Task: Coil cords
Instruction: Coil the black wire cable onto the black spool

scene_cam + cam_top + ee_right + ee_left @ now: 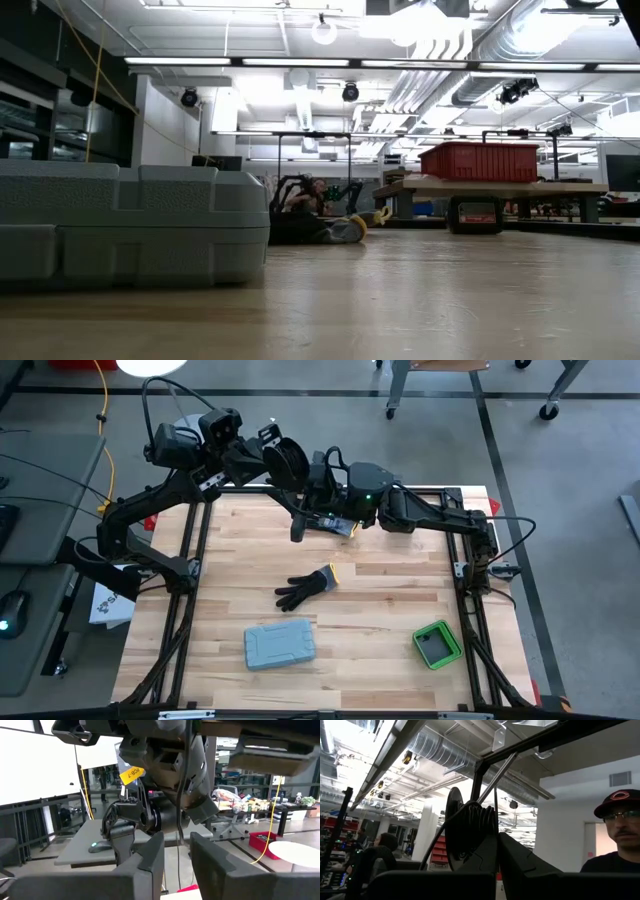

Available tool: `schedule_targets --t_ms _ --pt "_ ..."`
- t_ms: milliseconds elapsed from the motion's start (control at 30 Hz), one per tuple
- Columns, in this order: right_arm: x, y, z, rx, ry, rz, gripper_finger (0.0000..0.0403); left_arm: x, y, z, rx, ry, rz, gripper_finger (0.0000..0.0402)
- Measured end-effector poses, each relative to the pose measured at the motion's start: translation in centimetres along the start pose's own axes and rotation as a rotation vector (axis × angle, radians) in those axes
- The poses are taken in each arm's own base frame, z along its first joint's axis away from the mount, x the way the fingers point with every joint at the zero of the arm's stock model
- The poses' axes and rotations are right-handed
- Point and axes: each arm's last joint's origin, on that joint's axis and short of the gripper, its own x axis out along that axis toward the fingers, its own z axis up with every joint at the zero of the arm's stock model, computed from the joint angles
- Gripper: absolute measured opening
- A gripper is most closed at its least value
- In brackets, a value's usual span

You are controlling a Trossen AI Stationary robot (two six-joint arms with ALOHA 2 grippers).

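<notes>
Two grippers (283, 460) (322, 472) near table's (400, 575) rear edge

- A grey concrete floor (560, 480) surrounded the wooden table (390, 585).
- Beyond the table, a red bin (478, 161) sat on a workbench (480, 186).
- Silver ducts (470, 50) and strip lights (250, 62) ran overhead.
- A grey desk (40, 500) stood left of the table.

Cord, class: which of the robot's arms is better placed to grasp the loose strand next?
Probably the right. The thin strand hangs in the gap between the fingers of the open right gripper, so it need only close. The left gripper is shut on the coil.
</notes>
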Motion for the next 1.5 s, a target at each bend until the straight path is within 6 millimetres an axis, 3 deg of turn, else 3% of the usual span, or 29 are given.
schedule_targets --t_ms 267,467,700,1100,1500 --pt "0.0 0.0 0.0 0.001 0.0 0.001 0.0008 0.0 0.0 0.0 0.0 0.0 0.0 0.0001" --pt "-0.6 0.8 0.0 0.022 0.043 0.022 0.0002 -0.5 -0.1 0.7 0.111 -0.031 0.038 0.0001" --pt "-3.2 2.3 1.6 0.014 0.111 0.075 0.0001 -2.6 0.1 2.8 0.163 -0.044 0.147 0.0001" --pt "-7.8 1.7 3.6 -0.006 0.263 0.089 0.0 -5.1 0.6 2.3 -0.104 0.136 0.437 0.0001" --pt "-9.8 0.4 5.3 -0.074 0.248 0.077 0.0 -5.9 0.3 0.1 -0.571 0.37 0.38 0.0001"
